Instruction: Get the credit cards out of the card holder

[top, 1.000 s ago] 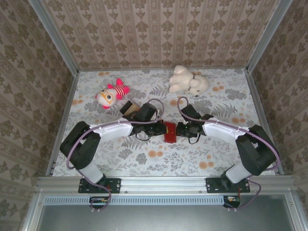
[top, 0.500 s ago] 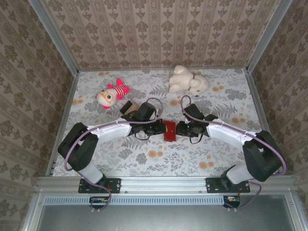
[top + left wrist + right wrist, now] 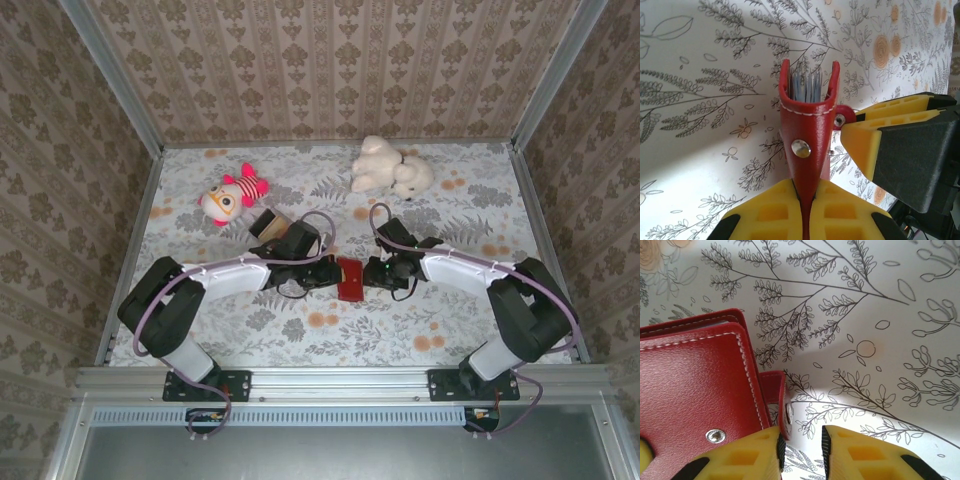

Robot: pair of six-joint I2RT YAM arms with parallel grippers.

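At the folded edge of the card holder (image 3: 807, 130) the left gripper (image 3: 802, 210) is clamped on it, while beside its snap tab (image 3: 776, 392) the right gripper (image 3: 801, 447), jaws slightly parted, could miss that thin tab and close empty.

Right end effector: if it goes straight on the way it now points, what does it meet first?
Likely the flowered table cover, since the right end effector aims just beside the snap strap of the red card holder. It may brush that strap first; depth is unclear.
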